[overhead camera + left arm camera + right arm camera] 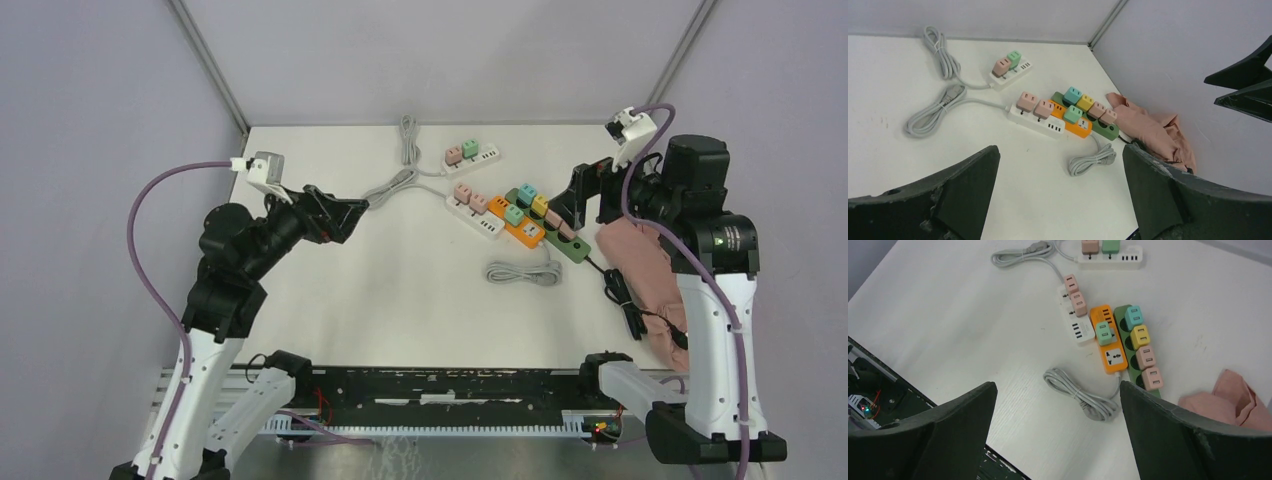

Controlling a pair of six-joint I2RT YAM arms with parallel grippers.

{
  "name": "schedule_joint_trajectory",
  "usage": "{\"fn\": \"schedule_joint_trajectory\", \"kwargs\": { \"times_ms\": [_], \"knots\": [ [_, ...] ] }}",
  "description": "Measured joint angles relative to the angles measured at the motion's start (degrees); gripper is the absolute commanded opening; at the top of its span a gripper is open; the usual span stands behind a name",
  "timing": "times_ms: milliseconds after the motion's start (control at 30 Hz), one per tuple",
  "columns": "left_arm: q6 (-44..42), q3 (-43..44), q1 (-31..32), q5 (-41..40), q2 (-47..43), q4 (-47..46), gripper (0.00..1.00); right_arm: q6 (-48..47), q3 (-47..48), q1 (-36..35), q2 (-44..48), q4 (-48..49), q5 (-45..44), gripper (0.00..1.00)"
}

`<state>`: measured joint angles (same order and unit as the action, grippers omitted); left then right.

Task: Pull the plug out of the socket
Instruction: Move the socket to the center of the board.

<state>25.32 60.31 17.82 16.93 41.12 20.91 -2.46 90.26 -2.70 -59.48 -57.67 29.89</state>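
Observation:
Several coloured plugs sit in power strips at the table's right centre. The green strip (1122, 320) carries a teal plug (1134, 316), a yellow plug (1140, 336) and two pink ones. A green plug (1104, 333) stands in the orange strip (1112, 357), and two pink plugs (1079, 303) stand in the white strip (1079, 331). A second white strip (472, 158) lies at the back with a pink and a green plug. My left gripper (352, 218) (1059, 150) hovers open left of the strips. My right gripper (562, 205) (1058, 385) hangs open just right of the green strip. Neither holds anything.
A coiled grey cable (523, 271) lies in front of the strips. More grey cable (405, 140) runs along the back. A pink cloth (640, 262) and a black cord (630, 305) lie at the right edge. Grey walls close in the table.

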Motion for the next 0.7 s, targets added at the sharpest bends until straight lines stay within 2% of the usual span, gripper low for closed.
{"fn": "schedule_joint_trajectory", "kwargs": {
  "times_ms": [300,700],
  "knots": [
    [6.38,-11.50,-6.36,4.74,-0.85,-4.31,0.99,1.42,-7.63,2.19,-0.79,1.57,-0.52,1.00],
    [20.79,-30.32,-9.62,14.56,-5.90,-19.54,0.99,-10.51,-21.38,3.26,-1.97,5.51,14.19,1.00]
  ]
}}
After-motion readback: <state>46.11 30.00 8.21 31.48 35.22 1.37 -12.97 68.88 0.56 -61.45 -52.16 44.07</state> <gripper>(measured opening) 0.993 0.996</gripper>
